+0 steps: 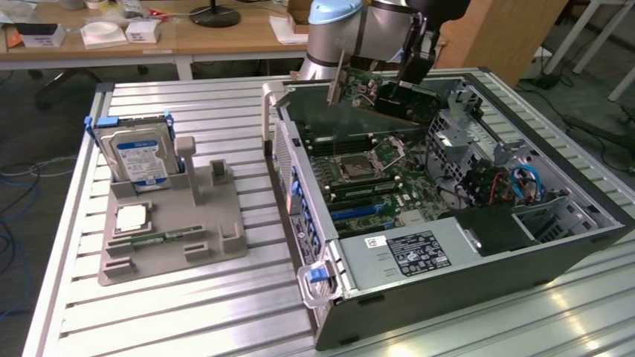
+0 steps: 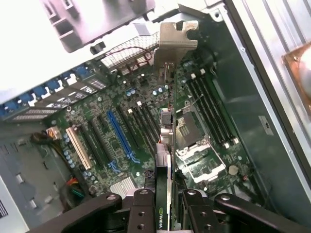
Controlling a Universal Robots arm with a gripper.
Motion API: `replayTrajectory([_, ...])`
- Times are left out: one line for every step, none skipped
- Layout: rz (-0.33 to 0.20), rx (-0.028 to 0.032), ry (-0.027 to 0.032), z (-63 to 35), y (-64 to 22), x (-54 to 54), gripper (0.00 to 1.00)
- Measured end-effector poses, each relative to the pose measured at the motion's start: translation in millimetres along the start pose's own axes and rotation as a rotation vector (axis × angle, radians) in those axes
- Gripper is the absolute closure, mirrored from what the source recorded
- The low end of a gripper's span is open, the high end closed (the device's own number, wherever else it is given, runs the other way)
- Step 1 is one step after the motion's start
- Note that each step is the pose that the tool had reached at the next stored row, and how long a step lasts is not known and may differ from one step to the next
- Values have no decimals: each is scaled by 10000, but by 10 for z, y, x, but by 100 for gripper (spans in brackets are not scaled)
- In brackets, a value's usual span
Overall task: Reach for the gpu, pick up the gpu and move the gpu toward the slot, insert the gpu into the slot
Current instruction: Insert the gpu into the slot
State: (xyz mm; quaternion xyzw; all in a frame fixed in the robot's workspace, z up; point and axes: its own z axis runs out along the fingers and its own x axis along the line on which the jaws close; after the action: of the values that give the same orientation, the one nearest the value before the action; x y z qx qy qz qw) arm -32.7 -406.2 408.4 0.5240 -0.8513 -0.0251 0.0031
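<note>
- Wooden desks (image 1: pixel 198 37) with white boxes stand behind the computer case (image 1: pixel 447 282), filling the background of a workshop.
- A slatted metal table (image 1: pixel 198 312) carries the case, which lies on its side with the side panel off and the interior facing up.
- 1 robot arm (image 1: pixel 347 30) comes down over the far end of the case.
- The motherboard (image 1: pixel 367 171) lines the floor of the case; the wrist view shows its row of dark expansion slots and 1 blue slot (image 2: pixel 120 138).
- A grey fixture tray (image 1: pixel 169 245) sits on the table beside the case, on the exterior view's left of it.
- The gpu (image 1: pixel 362 82) hangs inside the far end of the case, raised clear of the motherboard and seated in no slot. From the wrist it appears edge-on (image 2: pixel 166 131), its grey metal bracket (image 2: pixel 176 43) at the end away from the fingers.
- A silver hard drive (image 1: pixel 139 152) with blue rails stands upright in the tray, well apart from the case.
- The gripper (image 1: pixel 400 95) is clamped on the gpu, 1 finger on each face of the card (image 2: pixel 166 206).
- A small green memory stick (image 1: pixel 159 239) lies flat in the tray, on the tray's side nearer the exterior camera.
</note>
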Motion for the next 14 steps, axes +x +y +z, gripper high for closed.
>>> replayTrajectory([-174, 0, 6, 0, 0, 0, 74])
replayTrajectory([-344, 1, 11, 1, 0, 0, 74])
replayTrajectory([-510, 3, 15, 2, 0, 0, 74])
replayTrajectory([-672, 6, 20, 1, 0, 0, 74])
replayTrajectory([-822, 8, 22, 2, -1, 0, 74])
replayTrajectory([-976, 10, 24, 2, -1, 0, 74])
replayTrajectory([-1134, 13, 27, 3, 0, 0, 74])
replayTrajectory([-1246, 14, 24, 3, 0, 0, 74])
replayTrajectory([-1334, 16, 15, 3, 0, 0, 74])
replayTrajectory([-1435, 17, 0, 3, 0, -1, 74])
replayTrajectory([-1541, 18, -12, 4, 0, -1, 74])
replayTrajectory([-1653, 21, -18, 4, 0, 0, 74])
replayTrajectory([-1761, 24, -21, 4, 0, 0, 74])
replayTrajectory([-1868, 27, -22, 4, 0, 0, 74])
